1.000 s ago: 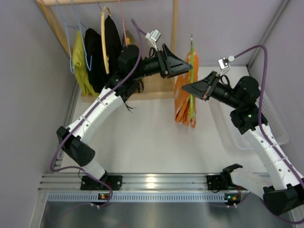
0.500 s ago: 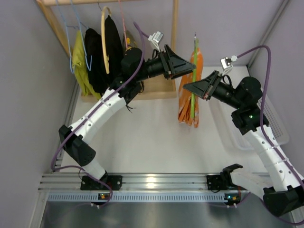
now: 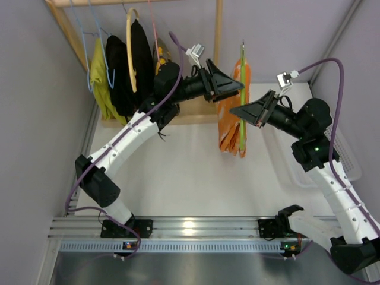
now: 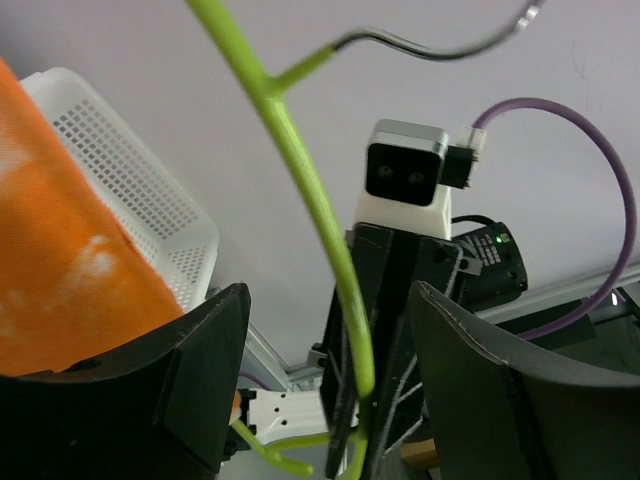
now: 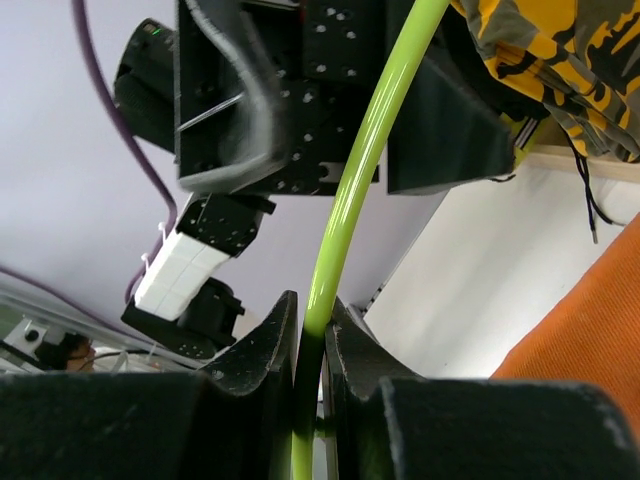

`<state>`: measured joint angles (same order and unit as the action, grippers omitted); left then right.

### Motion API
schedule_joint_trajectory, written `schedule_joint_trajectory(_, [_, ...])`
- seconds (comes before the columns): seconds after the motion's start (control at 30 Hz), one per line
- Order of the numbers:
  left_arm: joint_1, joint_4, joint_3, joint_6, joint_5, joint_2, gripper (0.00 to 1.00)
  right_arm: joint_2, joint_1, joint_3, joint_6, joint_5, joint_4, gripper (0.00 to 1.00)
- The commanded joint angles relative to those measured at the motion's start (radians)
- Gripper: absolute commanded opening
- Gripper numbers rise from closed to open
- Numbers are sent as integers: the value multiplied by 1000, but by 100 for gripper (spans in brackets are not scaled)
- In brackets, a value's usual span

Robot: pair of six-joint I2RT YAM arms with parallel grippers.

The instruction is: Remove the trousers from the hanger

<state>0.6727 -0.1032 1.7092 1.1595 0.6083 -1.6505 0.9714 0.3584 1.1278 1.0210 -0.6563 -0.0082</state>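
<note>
The hanger (image 3: 241, 71) is pinched by the right gripper (image 3: 234, 110) at one o'clock, the trousers (image 3: 228, 127) draped over it. The left gripper (image 3: 240, 86) stands spread beside them; a grasp and pull are needed next.

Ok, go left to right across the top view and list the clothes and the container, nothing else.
yellow-green garment → black garments → trousers → basket
</note>
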Motion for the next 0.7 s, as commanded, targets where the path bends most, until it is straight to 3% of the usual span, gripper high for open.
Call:
schedule_joint_trajectory(0.0, [-31,-26,4,-14,-5,9,71,-73,8,95,-85,-19,235,0])
schedule_joint_trajectory(0.4, [-13,-131,63,84,42,-42,70,-1,34,78,-95,-63,316,0])
schedule_joint_trajectory(0.63, [-5,-177,63,140,51,-39,62,29,79,63,-127,-40,324,0])
schedule_joint_trajectory(0.67, [-4,-179,61,140,53,-38,56,29,82,52,-143,-28,327,0])
